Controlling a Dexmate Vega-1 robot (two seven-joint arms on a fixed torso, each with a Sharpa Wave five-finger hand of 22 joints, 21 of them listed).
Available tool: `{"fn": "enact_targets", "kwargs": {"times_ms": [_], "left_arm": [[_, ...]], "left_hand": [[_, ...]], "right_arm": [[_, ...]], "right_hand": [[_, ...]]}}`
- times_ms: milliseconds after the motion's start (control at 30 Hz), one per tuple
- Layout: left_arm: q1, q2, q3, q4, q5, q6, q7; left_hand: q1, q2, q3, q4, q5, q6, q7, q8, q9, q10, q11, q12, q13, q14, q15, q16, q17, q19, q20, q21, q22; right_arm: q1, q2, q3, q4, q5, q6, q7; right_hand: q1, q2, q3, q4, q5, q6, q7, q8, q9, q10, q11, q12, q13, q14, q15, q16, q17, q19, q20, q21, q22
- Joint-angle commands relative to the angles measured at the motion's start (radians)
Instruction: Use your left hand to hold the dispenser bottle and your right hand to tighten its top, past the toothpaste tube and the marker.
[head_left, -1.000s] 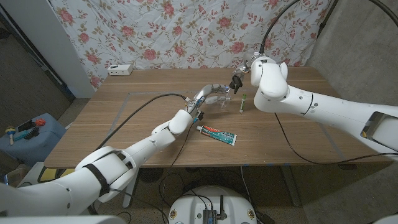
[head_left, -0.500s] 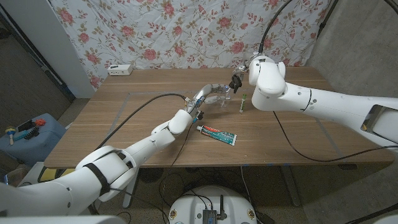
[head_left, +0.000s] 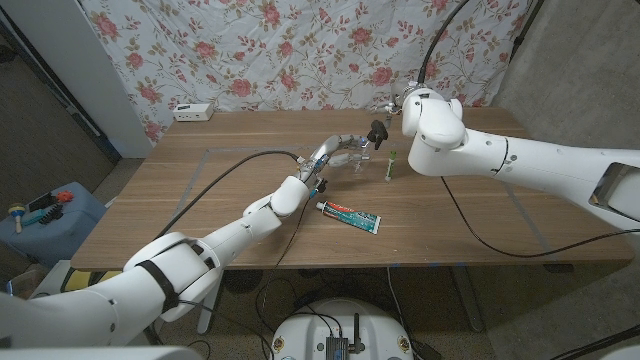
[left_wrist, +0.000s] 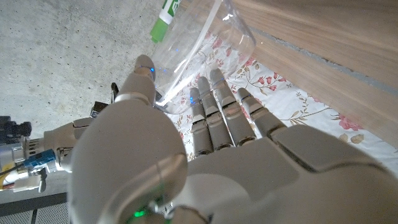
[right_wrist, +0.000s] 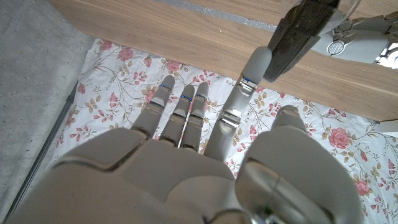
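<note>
Dispenser bottle (head_left: 362, 152) standing mid-table, beyond toothpaste tube (head_left: 350, 214), beside marker (head_left: 391, 166). Left hand (head_left: 338, 150) wrapping fingers (left_wrist: 214, 115) around clear body, holding it. Right hand (head_left: 385, 126) reaching dark top (right_wrist: 301, 28), one finger (right_wrist: 245, 87) touching, rest loosely spread. Advice: keep bottle upright, grip firm; get opposing fingers pinching top before turning.

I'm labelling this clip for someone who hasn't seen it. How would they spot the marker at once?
Start at the wooden table and find the left hand holding the clear dispenser bottle near its middle. Just right of it stands the marker, upright and apart. It is slim and green-capped, while the toothpaste tube lies flat nearer the robot.
</note>
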Motion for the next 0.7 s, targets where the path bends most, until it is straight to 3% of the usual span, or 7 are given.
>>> {"fn": "enact_targets", "kwargs": {"times_ms": [33,167,400,500,533,700], "left_arm": [[-0.013,-0.017,0.005,0.045,-0.003,-0.028,0.017],[-0.019,-0.024,0.007,0.062,-0.008,-0.038,0.018],[-0.031,-0.037,0.011,0.093,-0.016,-0.053,0.016],[-0.034,-0.040,0.014,0.099,-0.018,-0.057,0.016],[-0.035,-0.040,0.015,0.101,-0.018,-0.058,0.015],[-0.035,-0.038,0.015,0.096,-0.019,-0.057,0.017]], "left_hand": [[-0.033,0.046,0.079,0.074,0.004,0.058,-0.039,0.007,0.002,0.004,-0.007,0.005,0.005,0.008,-0.071,0.006,0.003,-0.004,-0.054,0.001,0.003],[-0.033,0.046,0.078,0.074,0.004,0.058,-0.041,0.007,0.002,0.005,-0.008,0.005,0.005,0.008,-0.071,0.006,0.003,-0.004,-0.054,0.001,0.003],[-0.032,0.045,0.079,0.073,0.004,0.058,-0.041,0.007,0.002,0.007,-0.010,0.006,0.005,0.007,-0.074,0.005,0.003,-0.004,-0.054,0.000,0.003],[-0.033,0.045,0.079,0.073,0.004,0.057,-0.041,0.007,0.002,0.005,-0.009,0.005,0.005,0.007,-0.073,0.005,0.003,-0.004,-0.054,0.000,0.003],[-0.032,0.045,0.079,0.073,0.004,0.057,-0.042,0.007,0.002,0.005,-0.010,0.005,0.005,0.008,-0.074,0.005,0.003,-0.004,-0.053,0.000,0.003],[-0.033,0.044,0.078,0.072,0.004,0.057,-0.042,0.007,0.002,0.008,-0.010,0.006,0.005,0.008,-0.074,0.006,0.003,-0.004,-0.054,0.001,0.003]], "right_arm": [[0.062,-0.031,-0.046,-0.026,0.094,-0.009,-0.075],[0.087,-0.045,-0.065,-0.035,0.120,-0.009,-0.087],[0.118,-0.083,-0.091,-0.067,0.153,0.018,-0.111],[0.143,-0.094,-0.110,-0.078,0.160,0.015,-0.100],[0.149,-0.100,-0.115,-0.081,0.162,0.020,-0.099],[0.143,-0.134,-0.097,-0.104,0.168,0.055,-0.100]], "right_hand": [[-0.022,-0.003,-0.010,0.005,0.010,-0.039,-0.001,-0.021,0.004,-0.010,0.006,-0.007,0.004,-0.001,0.006,-0.007,0.001,-0.001,0.012,-0.004,0.002],[-0.035,-0.004,-0.016,0.008,0.020,-0.119,-0.005,-0.064,0.008,-0.028,0.011,-0.018,0.006,-0.019,0.018,-0.025,-0.001,-0.010,0.014,-0.005,0.002],[-0.047,-0.007,-0.022,0.008,0.029,-0.199,-0.013,-0.106,0.013,-0.095,0.012,-0.038,0.008,-0.063,0.028,-0.052,-0.001,-0.048,0.025,-0.012,0.002],[-0.045,-0.014,-0.025,0.003,0.032,-0.238,-0.029,-0.123,0.015,-0.116,0.008,-0.039,0.009,-0.072,0.030,-0.057,-0.001,-0.068,0.028,-0.015,0.002],[-0.041,-0.022,-0.028,-0.004,0.037,-0.281,-0.039,-0.140,0.021,-0.134,-0.002,-0.039,0.011,-0.083,0.029,-0.062,-0.001,-0.088,0.024,-0.015,0.002],[-0.021,-0.031,-0.027,-0.022,0.046,-0.367,-0.058,-0.162,0.039,-0.178,-0.006,-0.042,0.014,-0.115,0.031,-0.072,0.000,-0.109,0.020,-0.012,0.003]]}}
